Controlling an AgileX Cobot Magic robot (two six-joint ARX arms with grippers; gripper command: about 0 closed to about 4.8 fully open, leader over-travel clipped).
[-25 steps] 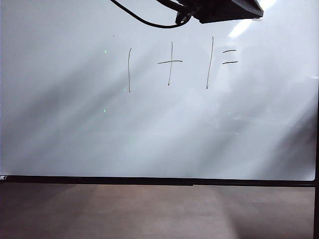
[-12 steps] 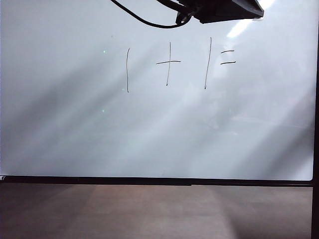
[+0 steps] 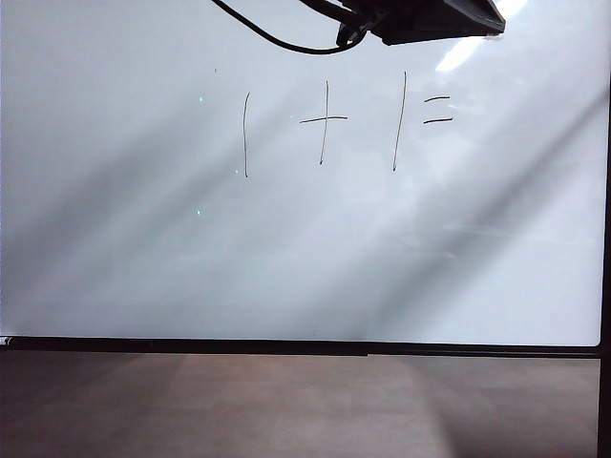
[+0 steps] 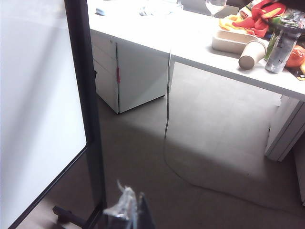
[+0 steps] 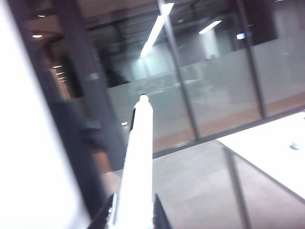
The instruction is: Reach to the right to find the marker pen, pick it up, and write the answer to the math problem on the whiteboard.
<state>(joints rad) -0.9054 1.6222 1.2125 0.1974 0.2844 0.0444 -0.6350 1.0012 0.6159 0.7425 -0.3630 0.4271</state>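
The whiteboard [image 3: 115, 239] fills the exterior view. On it stands the math problem [image 3: 325, 122]: two tall strokes, a cross and two short dashes, with nothing written after the dashes. Only my left gripper shows in the exterior view. In the right wrist view my right gripper [image 5: 133, 210] is shut on the marker pen [image 5: 138, 157], a long pale barrel pointing away from the jaws, with a blurred white surface beside it. In the left wrist view my left gripper [image 4: 133, 210] sits shut beside the board's black frame [image 4: 88, 95], with nothing held.
My bulky black left gripper with a cable hangs over the board's top edge. A brown surface [image 3: 286, 410] lies below the board. Beyond the frame are a white drawer cabinet [image 4: 138, 76], a floor cable [image 4: 167, 143] and a cluttered desk [image 4: 205, 47].
In the exterior view the writing only wobbles slightly. A darker shadow band has spread across the board's lower right part.
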